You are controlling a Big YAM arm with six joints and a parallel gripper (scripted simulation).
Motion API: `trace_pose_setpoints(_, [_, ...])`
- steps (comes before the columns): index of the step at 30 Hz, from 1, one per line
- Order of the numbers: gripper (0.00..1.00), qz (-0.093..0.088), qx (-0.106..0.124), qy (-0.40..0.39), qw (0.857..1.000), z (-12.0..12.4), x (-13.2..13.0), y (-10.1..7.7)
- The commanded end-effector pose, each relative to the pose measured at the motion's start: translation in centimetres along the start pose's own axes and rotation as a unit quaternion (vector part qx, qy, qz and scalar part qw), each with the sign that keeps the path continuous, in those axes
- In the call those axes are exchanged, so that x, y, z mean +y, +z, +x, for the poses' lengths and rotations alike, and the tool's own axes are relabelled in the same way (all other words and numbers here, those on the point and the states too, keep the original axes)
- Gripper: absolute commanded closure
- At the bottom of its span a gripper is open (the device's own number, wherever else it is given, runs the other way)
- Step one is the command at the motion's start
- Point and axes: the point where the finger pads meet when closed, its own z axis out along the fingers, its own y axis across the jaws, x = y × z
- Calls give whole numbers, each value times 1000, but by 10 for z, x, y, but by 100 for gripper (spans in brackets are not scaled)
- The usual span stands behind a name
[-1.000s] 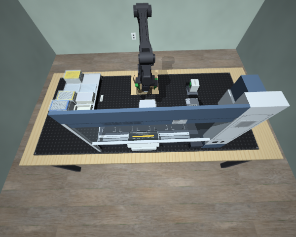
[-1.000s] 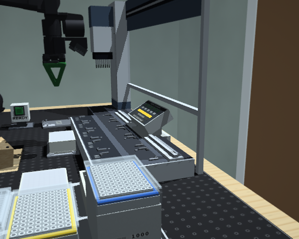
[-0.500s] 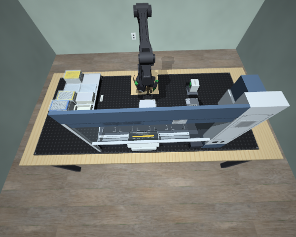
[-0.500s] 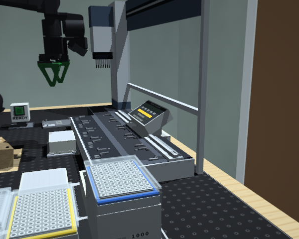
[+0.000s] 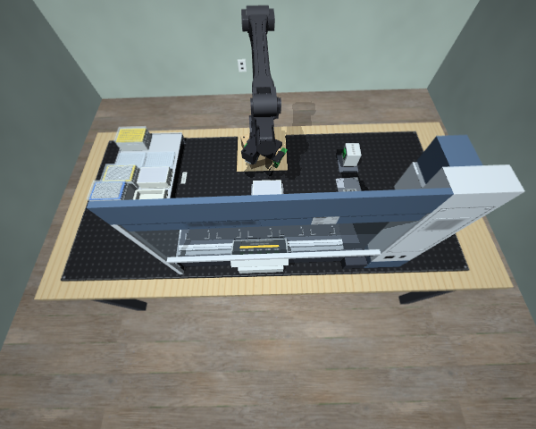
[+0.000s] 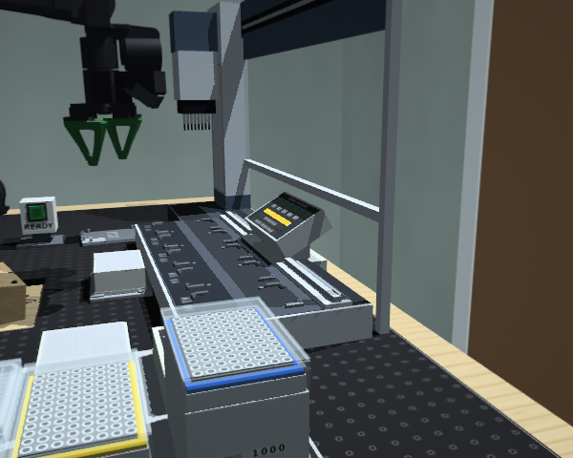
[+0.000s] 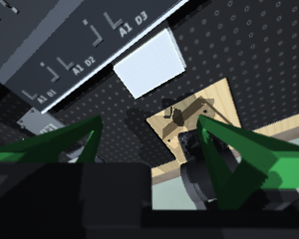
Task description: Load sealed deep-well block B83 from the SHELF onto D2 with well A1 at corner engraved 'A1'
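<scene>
My gripper (image 5: 263,159) hangs high over the arm's wooden base plate, open and empty; it also shows in the exterior view (image 6: 106,153) and in the wrist view (image 7: 149,129). A white-topped grey block (image 5: 266,187) (image 6: 117,273) stands on the table between the base and the deck, below and ahead of the fingers. I cannot read its label. The deck (image 6: 218,256) carries corner brackets, and position D2 (image 7: 85,65) is empty with 'A1' engraved beside it. The SHELF (image 5: 138,164) stands at the left with several items on it.
On the SHELF are a blue-rimmed tip rack (image 6: 230,343), a yellow-rimmed tip rack (image 6: 79,404) and a white-topped block (image 6: 81,344). The READY key (image 6: 38,214) stands on its post at the far side. A grey nest plate (image 6: 106,237) lies near it. The gantry beam (image 5: 268,205) spans above the deck.
</scene>
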Motion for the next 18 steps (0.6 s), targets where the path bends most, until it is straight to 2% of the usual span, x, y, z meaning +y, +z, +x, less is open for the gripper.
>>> trace_pose_setpoints(1, [0, -1, -2, 47, 999, 2, 2, -3])
trace_pose_setpoints(8, [0, -1, -1, 117, 993, 2, 1, -2])
trace_pose_setpoints(12, [0, -1, -2, 121, 993, 2, 1, -2])
trace_pose_setpoints(18, [0, -2, -2, 180, 984, 3, 0, -3])
